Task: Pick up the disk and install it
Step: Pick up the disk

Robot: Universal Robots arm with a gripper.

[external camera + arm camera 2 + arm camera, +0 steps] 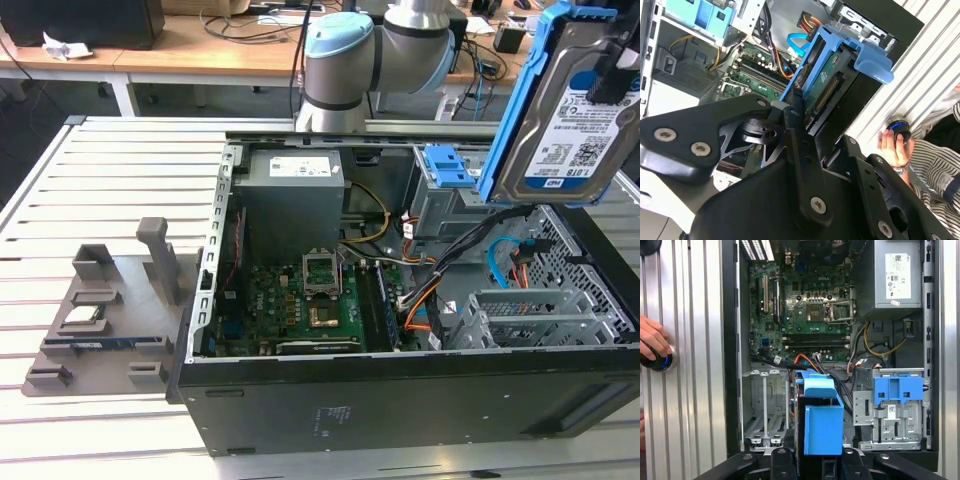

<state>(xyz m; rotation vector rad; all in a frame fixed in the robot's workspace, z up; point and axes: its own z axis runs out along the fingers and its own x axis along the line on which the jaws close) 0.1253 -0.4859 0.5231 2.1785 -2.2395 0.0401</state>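
1. Logged the claw (810, 120) clamped on the disk (827, 85), gripping it across its flat faces between black fingers.
2. Exterior view: spotted the disk (572, 115) lifted above the open computer case (400, 410), over the case's end toward the exterior view's right. Tilted, label face outward.
3. First wrist view: looking down into the case past the disk's blue bracket (822, 422). Seen edge-on over the case's drive-bay end, between an empty metal bay (765, 410) and a blue-latched drive cage (897, 405).
4. Not yet seated in any bay of the case.
5. Inside the case: noted a green motherboard (310, 300) on the floor, a grey power supply (295, 190) at the far side, and loose cables (440, 290) near the bays.
6. Outside the case, toward the exterior view's left: recorded a grey fixture tray (130, 345) on the slatted metal surface (110, 170), with a small square chip (85, 318) in it.
7. Beside the case's black side wall: seen a person's hand (651, 337) resting on a round black knob (657, 361) on the surface.
8. Behind the case: noted the grey-and-blue arm (370, 50).
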